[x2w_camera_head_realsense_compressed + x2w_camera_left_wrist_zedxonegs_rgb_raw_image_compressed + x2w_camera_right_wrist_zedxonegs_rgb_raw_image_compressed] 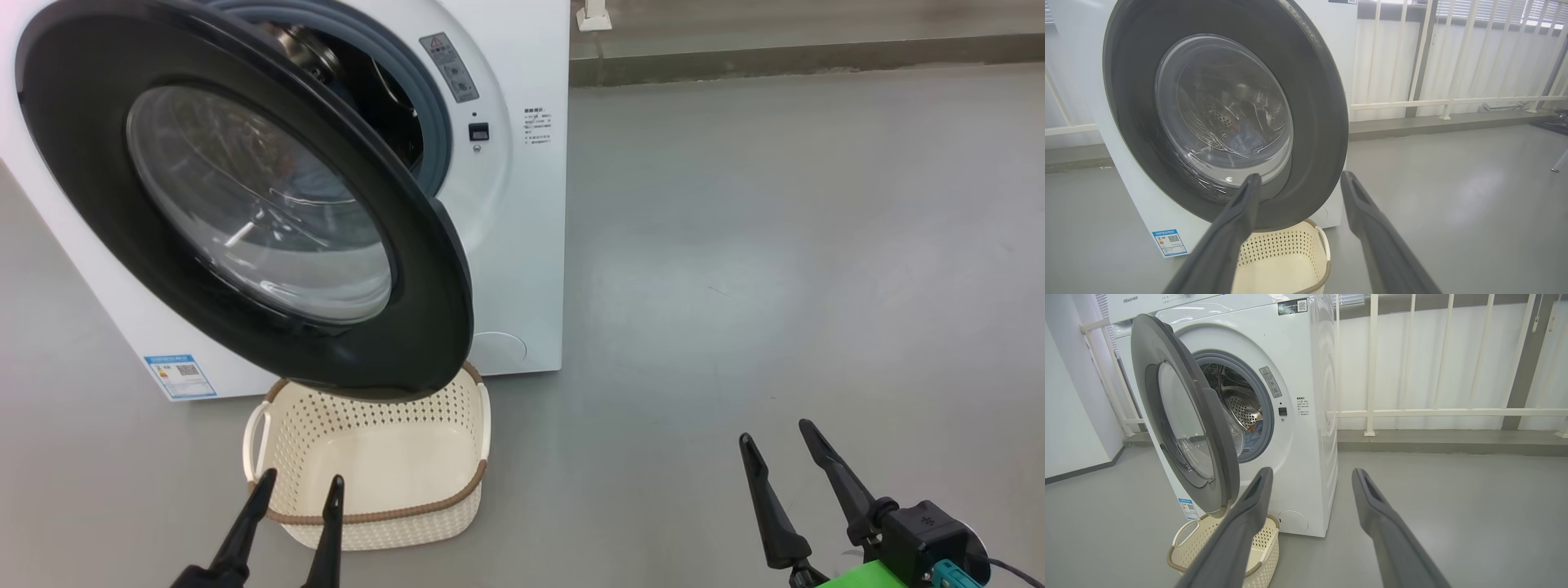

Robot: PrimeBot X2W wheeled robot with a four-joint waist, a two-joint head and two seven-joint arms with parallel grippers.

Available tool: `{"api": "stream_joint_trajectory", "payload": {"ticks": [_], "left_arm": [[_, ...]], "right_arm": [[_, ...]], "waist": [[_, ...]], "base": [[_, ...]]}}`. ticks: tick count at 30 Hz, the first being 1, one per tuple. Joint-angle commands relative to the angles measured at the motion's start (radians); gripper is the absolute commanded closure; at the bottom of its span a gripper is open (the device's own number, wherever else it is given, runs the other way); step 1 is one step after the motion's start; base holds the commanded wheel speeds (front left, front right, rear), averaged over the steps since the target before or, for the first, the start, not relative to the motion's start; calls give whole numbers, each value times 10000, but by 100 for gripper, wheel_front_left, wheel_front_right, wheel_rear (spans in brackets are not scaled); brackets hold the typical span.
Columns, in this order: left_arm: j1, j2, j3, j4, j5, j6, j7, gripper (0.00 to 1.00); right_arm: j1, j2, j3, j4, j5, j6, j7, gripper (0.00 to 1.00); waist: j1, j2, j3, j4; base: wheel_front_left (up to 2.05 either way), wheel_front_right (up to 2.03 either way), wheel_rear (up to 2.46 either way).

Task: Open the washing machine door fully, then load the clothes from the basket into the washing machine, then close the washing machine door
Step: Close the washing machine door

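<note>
The washing machine (522, 204) stands at the left with its round black-ringed washing machine door (261, 204) swung partly out, hanging over the basket (392, 408). No cloth lies in the cream basket. Blue clothes (1253, 437) lie inside the steel drum and show faintly through the door glass (1245, 136). My left gripper (302, 478) is open, its fingertips over the basket's near rim, with nothing between them. My right gripper (774, 431) is open over bare floor, far right of the machine. The door (1184, 416) is seen edge-on in the right wrist view.
Grey floor spreads to the right of the machine. A white railing (1372, 412) and a low curb (775, 61) run along the back. A blue label (180, 376) and a round filter cover (498, 347) mark the machine's lower front.
</note>
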Motion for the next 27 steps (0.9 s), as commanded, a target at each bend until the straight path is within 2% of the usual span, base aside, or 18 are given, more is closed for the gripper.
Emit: {"api": "stream_joint_trajectory", "payload": {"ticks": [1,27], "left_arm": [[-238,35,304,-176,18,-25,-64,0],[-313,28,95,4,37,-26,-64,0]], "right_arm": [[-67,-16,261,-250,18,16,-122,0],[-113,-16,325,-121,17,16,-122,0]], "waist": [[0,-1,0,3],[0,-1,77,10]], "base": [[0,0,0],[0,0,0]]}}
